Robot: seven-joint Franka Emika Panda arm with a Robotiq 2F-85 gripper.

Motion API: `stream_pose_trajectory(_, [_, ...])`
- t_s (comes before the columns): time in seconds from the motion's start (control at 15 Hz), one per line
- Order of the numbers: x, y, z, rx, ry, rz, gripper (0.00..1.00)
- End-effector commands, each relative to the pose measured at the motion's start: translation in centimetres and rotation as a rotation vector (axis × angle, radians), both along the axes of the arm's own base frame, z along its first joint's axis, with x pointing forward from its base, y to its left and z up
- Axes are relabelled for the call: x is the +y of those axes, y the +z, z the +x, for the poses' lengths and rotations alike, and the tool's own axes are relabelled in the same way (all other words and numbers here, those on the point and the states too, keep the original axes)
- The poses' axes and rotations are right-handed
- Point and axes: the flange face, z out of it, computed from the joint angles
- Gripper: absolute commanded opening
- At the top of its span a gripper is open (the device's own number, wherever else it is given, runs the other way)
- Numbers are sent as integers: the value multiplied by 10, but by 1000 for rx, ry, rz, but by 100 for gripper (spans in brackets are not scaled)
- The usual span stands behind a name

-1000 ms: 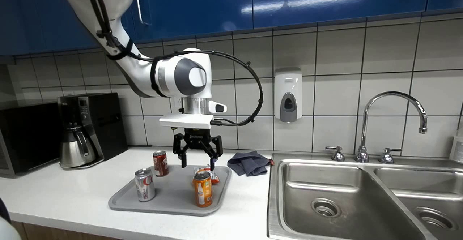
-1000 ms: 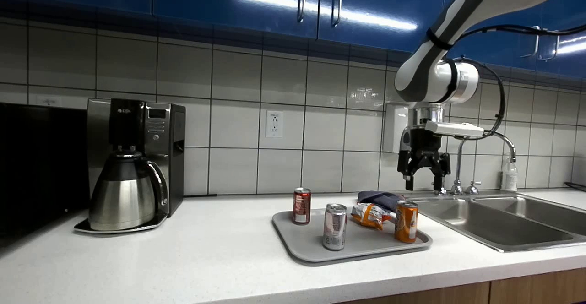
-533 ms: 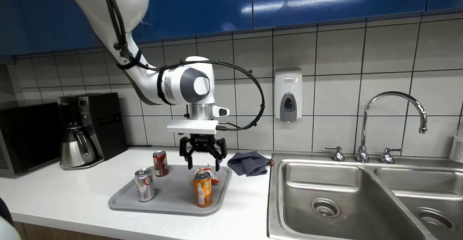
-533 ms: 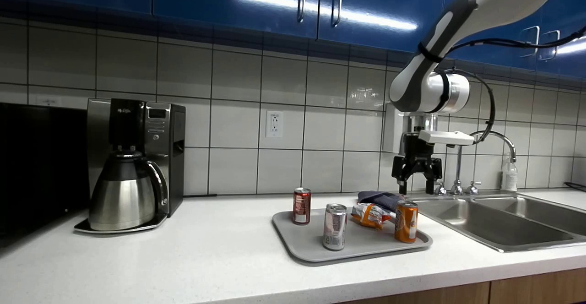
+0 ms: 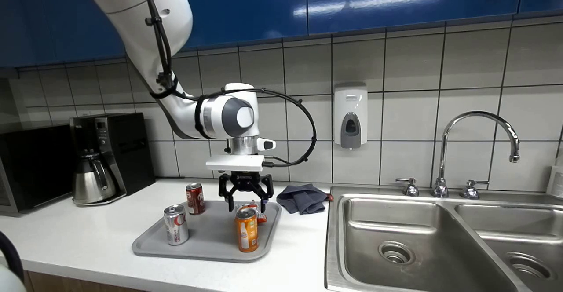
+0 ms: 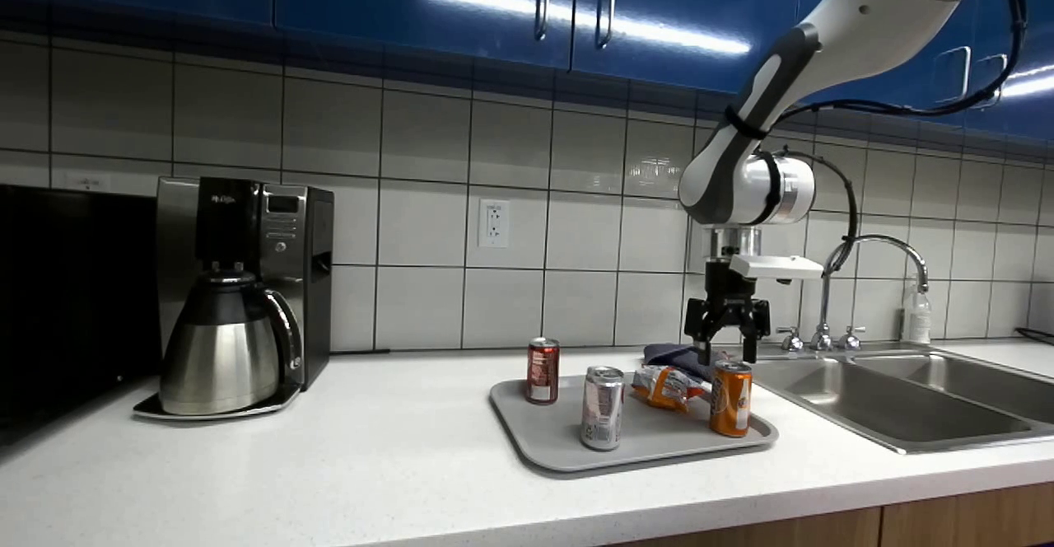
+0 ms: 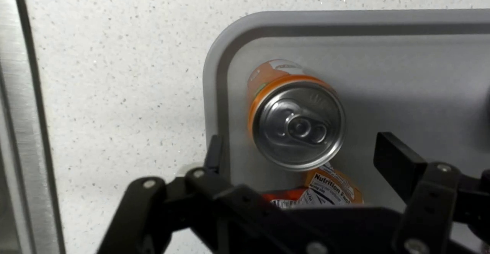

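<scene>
My gripper (image 5: 246, 207) is open and empty above the tray, as it also shows in an exterior view (image 6: 726, 357). An orange can (image 5: 247, 235) stands upright on the grey tray (image 5: 211, 237), near a corner. In the wrist view the can's silver top (image 7: 298, 127) lies between and slightly ahead of the open fingers, apart from both. An orange and white snack bag (image 6: 665, 388) lies beside the can; in the wrist view it is partly hidden by the gripper body. A silver can (image 5: 176, 226) and a dark red can (image 5: 195, 199) stand on the tray's other side.
A grey-blue cloth (image 5: 303, 198) lies between the tray and the steel sink (image 5: 336, 239) with its tall faucet (image 5: 444, 151). A coffee maker (image 6: 247, 300) stands on the counter. A soap dispenser (image 5: 350, 116) hangs on the tiled wall below blue cabinets (image 5: 242, 10).
The arm has come down, bringing the open gripper lower toward the orange can; it also moved left in an exterior view. The cans, bag and tray have not moved.
</scene>
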Motion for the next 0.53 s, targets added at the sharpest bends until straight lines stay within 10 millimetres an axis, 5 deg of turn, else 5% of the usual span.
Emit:
stream_pose_trajectory(0.0, [6,-11,12,2,16,-7,100])
stream_pose_trajectory(0.47, [7,-20,5,27,30,-9,100])
